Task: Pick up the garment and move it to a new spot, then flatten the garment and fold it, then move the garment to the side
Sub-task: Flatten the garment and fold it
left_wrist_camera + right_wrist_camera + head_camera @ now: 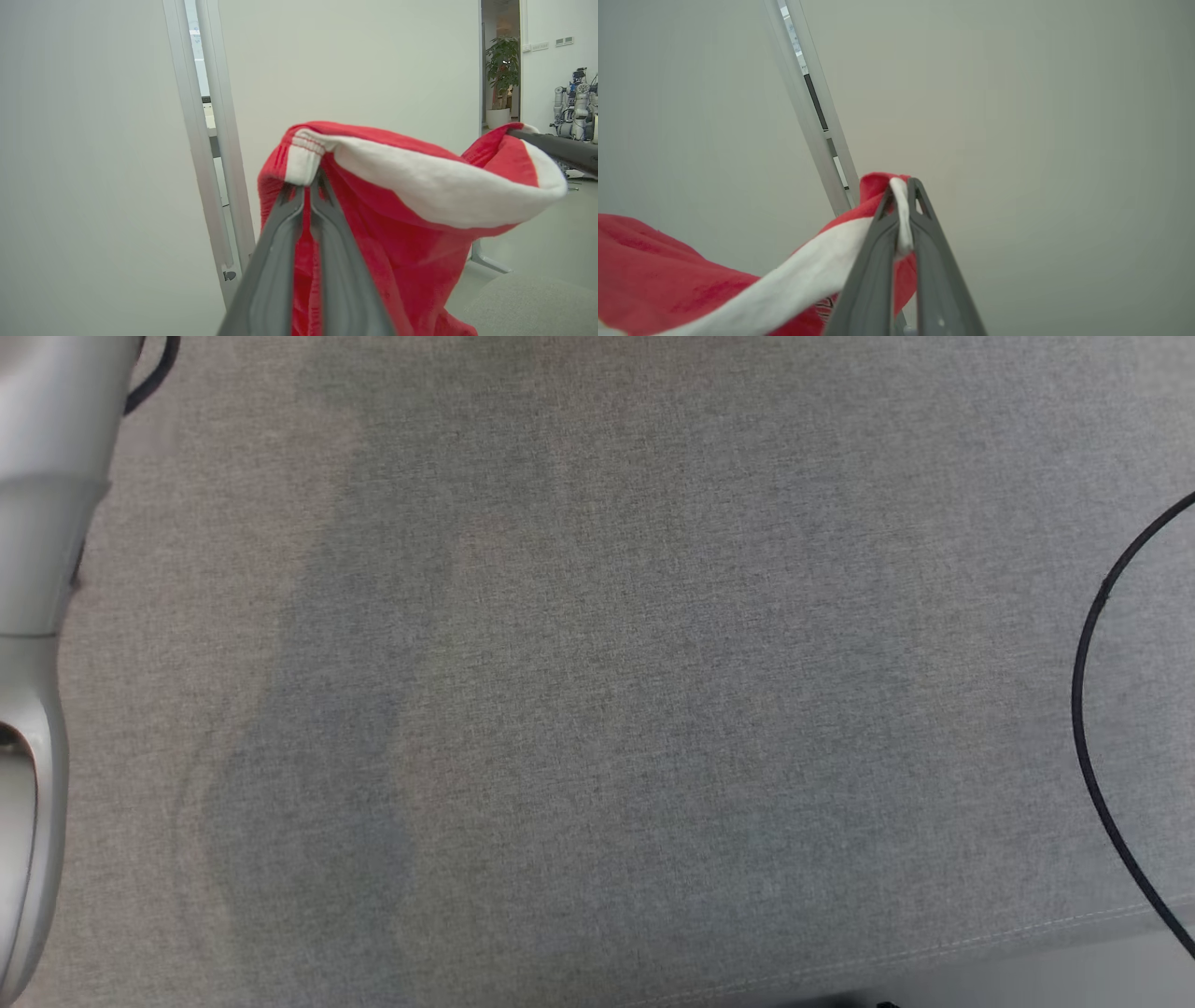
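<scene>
The red garment [397, 261] is held off the grey fabric surface [597, 672], slung by its white band [420, 186] between both grippers. The left gripper [308, 186] is clamped on one end of the band and the right gripper [903, 186] on the other. A slip could be caused by such thin pinches, and bunching by uneven lowering. Both arms are raised with fingers aimed at a pale wall, and the left forearm [37, 569] is seen over the surface's left side.

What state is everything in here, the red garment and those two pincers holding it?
Garment: lifted, hanging between both grippers.
Left gripper: jaws shut on the garment by its white band.
Right gripper: jaws shut on the same band.
Black cable: slack, curved.
</scene>
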Controlling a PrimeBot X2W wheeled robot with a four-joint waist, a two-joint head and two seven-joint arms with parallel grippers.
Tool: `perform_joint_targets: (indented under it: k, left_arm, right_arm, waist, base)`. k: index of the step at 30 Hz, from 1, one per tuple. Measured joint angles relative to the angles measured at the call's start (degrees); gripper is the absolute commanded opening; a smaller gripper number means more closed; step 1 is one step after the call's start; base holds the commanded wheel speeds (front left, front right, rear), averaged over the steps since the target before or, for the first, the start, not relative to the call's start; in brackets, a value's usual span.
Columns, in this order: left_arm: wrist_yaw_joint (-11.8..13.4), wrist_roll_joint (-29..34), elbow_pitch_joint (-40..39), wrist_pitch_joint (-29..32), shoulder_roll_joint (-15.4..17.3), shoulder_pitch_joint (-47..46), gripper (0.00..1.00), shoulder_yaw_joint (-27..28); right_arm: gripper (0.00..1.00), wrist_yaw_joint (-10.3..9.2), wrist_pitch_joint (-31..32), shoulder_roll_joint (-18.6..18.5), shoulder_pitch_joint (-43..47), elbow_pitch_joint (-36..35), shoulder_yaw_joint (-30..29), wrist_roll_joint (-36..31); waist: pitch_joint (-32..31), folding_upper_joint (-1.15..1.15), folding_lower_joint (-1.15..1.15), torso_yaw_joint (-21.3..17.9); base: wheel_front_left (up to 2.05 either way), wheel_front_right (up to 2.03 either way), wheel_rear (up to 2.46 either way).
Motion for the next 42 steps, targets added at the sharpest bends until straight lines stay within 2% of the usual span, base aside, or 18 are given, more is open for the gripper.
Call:
perform_joint_targets:
  k: [6, 11, 15, 23, 26, 29, 34, 42]
  left_arm:
    - [0.0, -1.6, 2.9, -2.0, 0.4, -1.1, 0.00, -3.5]
    - [0.0, -2.9, 2.6, -2.6, 2.6, 6.1, 0.00, -4.9]
    - [0.9, -1.7, -3.3, -2.8, 3.5, 17.0, 0.00, -1.7]
    - [6.2, 3.8, -18.4, -2.8, 2.9, 47.8, 0.00, 5.0]
    - [7.0, 5.2, -21.9, -2.8, 2.4, 57.9, 0.00, 6.4]
    - [6.7, 6.9, -23.7, -2.8, 1.5, 66.1, 0.00, 6.8]
    - [5.4, 9.6, -24.1, -2.8, -0.5, 75.9, 0.00, 6.5]
    - [4.0, 12.4, -25.3, -2.8, -1.9, 83.2, 0.00, 7.4]
  right_arm:
    - [0.00, 0.00, -1.4, -0.3, -1.5, 2.0, 1.9, 2.2]
    - [0.00, 0.00, -3.1, 0.3, 5.3, 2.0, 4.1, 5.0]
    - [0.00, 0.00, -4.0, -0.2, 14.1, 0.2, 5.9, 7.0]
    - [0.00, 0.01, -4.5, -3.3, 38.6, -7.5, 8.9, 12.0]
    - [0.00, 0.00, -4.7, -4.5, 47.1, -10.4, 9.0, 13.2]
    - [0.00, 0.00, -4.7, -4.8, 55.0, -13.4, 7.9, 14.4]
    - [0.00, 0.01, -4.8, -5.5, 67.3, -18.9, 2.7, 14.7]
    - [0.00, 0.01, -4.3, -4.9, 83.4, -28.4, -3.9, 13.0]
  waist:
    - [1.7, 0.00, 0.00, -0.8]
    - [1.2, 0.00, 0.00, -1.3]
    - [-0.1, 0.00, 0.00, -1.5]
    - [-4.5, 0.00, -0.01, -0.9]
    - [-6.3, 0.00, -0.01, -0.7]
    - [-8.2, 0.00, -0.01, -0.5]
    - [-11.4, 0.00, -0.01, 0.0]
    - [-15.7, 0.00, -0.02, 1.5]
  base:
    - [0.00, 0.00, 0.00]
    - [0.00, 0.00, 0.00]
    - [0.00, 0.00, 0.00]
    - [0.00, 0.00, 0.00]
    - [0.00, 0.00, 0.00]
    - [0.00, 0.00, 0.00]
    - [0.00, 0.00, 0.00]
    - [0.00, 0.00, 0.00]
